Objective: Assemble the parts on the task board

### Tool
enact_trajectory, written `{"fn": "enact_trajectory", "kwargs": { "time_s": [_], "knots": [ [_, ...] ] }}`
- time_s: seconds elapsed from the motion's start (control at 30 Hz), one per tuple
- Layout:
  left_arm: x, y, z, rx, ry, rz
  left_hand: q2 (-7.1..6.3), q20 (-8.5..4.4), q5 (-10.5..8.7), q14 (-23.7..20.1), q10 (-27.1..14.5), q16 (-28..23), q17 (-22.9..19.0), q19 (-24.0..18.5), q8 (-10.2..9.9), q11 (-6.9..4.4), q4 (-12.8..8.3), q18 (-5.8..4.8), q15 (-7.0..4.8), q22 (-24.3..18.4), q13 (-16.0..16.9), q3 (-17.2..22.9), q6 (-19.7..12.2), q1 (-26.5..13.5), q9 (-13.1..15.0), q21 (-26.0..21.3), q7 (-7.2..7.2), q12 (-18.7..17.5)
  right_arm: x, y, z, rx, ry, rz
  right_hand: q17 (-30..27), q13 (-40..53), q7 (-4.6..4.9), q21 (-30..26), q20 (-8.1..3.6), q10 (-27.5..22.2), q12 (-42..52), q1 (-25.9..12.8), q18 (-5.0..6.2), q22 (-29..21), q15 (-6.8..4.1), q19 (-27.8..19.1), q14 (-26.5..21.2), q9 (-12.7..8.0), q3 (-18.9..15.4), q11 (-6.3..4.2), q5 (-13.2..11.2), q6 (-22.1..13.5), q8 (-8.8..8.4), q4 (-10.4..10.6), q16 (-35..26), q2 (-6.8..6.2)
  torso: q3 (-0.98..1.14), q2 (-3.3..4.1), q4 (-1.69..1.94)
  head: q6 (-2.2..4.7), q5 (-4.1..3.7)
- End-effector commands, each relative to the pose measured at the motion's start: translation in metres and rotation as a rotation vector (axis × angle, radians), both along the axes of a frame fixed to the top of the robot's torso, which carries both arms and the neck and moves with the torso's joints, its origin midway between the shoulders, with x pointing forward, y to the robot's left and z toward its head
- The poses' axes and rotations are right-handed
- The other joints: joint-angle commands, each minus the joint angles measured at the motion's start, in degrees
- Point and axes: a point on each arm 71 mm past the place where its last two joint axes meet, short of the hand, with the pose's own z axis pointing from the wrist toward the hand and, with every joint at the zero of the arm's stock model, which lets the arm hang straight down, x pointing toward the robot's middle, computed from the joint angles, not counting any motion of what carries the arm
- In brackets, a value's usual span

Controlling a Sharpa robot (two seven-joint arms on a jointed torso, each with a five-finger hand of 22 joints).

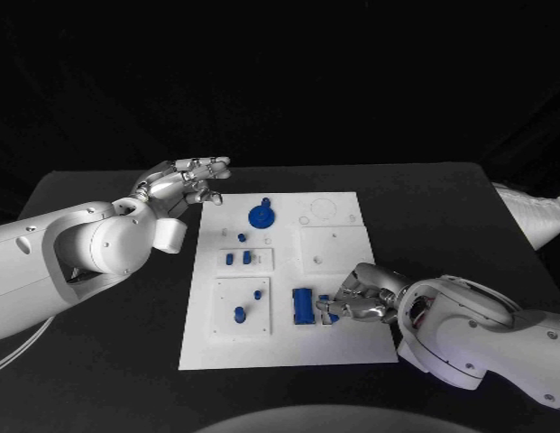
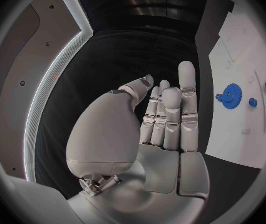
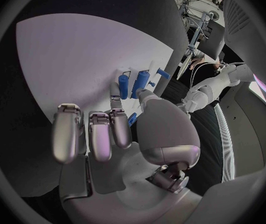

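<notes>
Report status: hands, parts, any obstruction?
Left hand open, off the task board's far corner. Right hand at the blue parts, grip unclear. Nothing obstructing.

The task board [image 1: 344, 347] lay in the middle of the surface [image 1: 436, 194], with a gear-shaped part [image 1: 262, 216] on its far half and a pair of small parts [image 1: 237, 258] just nearer than it, toward the left edge. Two more small parts [image 1: 246, 305] sat in the near left quarter, and to their right a long part [image 1: 303, 305] lay flat near the board's middle. The left hand [image 1: 182, 187] was at the board's far left corner, off the board, while the right hand [image 1: 364, 296] was over the near right part, its fingers [image 1: 338, 305] just beside the long part.
</notes>
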Motion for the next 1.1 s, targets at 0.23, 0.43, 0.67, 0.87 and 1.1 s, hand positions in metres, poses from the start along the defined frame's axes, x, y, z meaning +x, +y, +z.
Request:
{"fn": "enact_trajectory", "kwargs": {
  "time_s": [0.23,0.43,0.67,0.87,1.1],
  "knots": [
    [-0.0004,-0.0014,0.001,-0.013,-0.006,-0.017,0.5,0.19,0.19,-0.42,-0.44,-0.52,-0.29,-0.04,0.24,-0.03,0.0,0.59,-0.01,-0.09,0.05,-0.47,-0.42,-0.03,0.01,-0.26,-0.04,0.39,-0.0024,-0.0002,0.003,-0.015,-0.029,0.024,12.62,10.76,-0.01,0.41,-0.3,3.45,0.3,-0.35,-1.03,0.27,-0.43,0.65,5.58,0.08,-0.77,-0.52,-0.28,0.52,-0.01,0.26,0.28,0.58,0.0,-0.01,-0.07,-0.04,0.08],
    [-0.0004,-0.0012,0.0009,-0.012,-0.006,-0.017,0.52,0.19,0.2,-0.52,-0.48,-0.64,-0.52,-0.07,0.24,-0.03,-0.01,0.59,0.0,-0.1,0.05,-0.48,-0.44,-0.02,0.0,-0.28,-0.04,0.42,-0.0042,-0.0026,0.0059,-0.017,-0.037,0.026,12.71,10.83,-0.04,0.49,-0.31,3.49,0.41,-0.21,-1.05,0.41,-0.44,0.7,5.6,0.1,-0.97,-0.54,-0.07,0.58,0.01,0.34,0.34,0.84,0.0,-0.01,-0.08,0.02,0.05],
    [-0.0003,-0.0013,0.0008,-0.013,-0.006,-0.017,0.52,0.19,0.2,-0.52,-0.48,-0.64,-0.52,-0.07,0.24,-0.03,-0.01,0.59,0.0,-0.1,0.05,-0.48,-0.44,-0.02,0.0,-0.28,-0.04,0.42,-0.0054,-0.0031,0.0075,-0.018,-0.038,0.035,12.85,10.94,-0.07,0.6,-0.33,3.57,0.61,-0.04,-1.09,0.6,-0.46,0.75,5.62,0.12,-1.13,-0.57,0.14,0.65,0.04,0.37,0.42,1.07,-0.01,0.04,0.01,-0.08,-0.04],
    [-0.0002,-0.0013,0.0007,-0.012,-0.006,-0.016,0.52,0.19,0.2,-0.52,-0.48,-0.64,-0.52,-0.07,0.24,-0.03,-0.01,0.59,0.0,-0.1,0.05,-0.48,-0.44,-0.02,0.0,-0.28,-0.04,0.42,-0.0067,-0.0018,0.0076,-0.019,-0.029,0.051,13.18,11.25,-0.15,0.88,-0.36,3.76,1.13,0.37,-1.18,1.07,-0.51,0.89,5.69,0.17,-1.44,-0.64,0.49,0.86,0.13,0.38,0.63,1.64,-0.02,0.03,0.0,-0.2,-0.12],
    [0.0,-0.0017,0.0005,-0.012,-0.006,-0.017,0.52,0.19,0.2,-0.52,-0.48,-0.64,-0.52,-0.07,0.24,-0.03,-0.01,0.59,0.0,-0.1,0.05,-0.48,-0.44,-0.02,0.0,-0.28,-0.04,0.42,-0.0077,-0.0001,0.008,-0.013,-0.025,0.063,13.52,11.57,-0.26,1.21,-0.42,3.97,1.67,0.74,-1.28,1.63,-0.58,1.06,5.76,0.24,-1.73,-0.73,0.78,1.15,0.26,0.38,0.83,2.26,0.0,0.01,-0.02,-0.3,-0.18]
  ]
}}
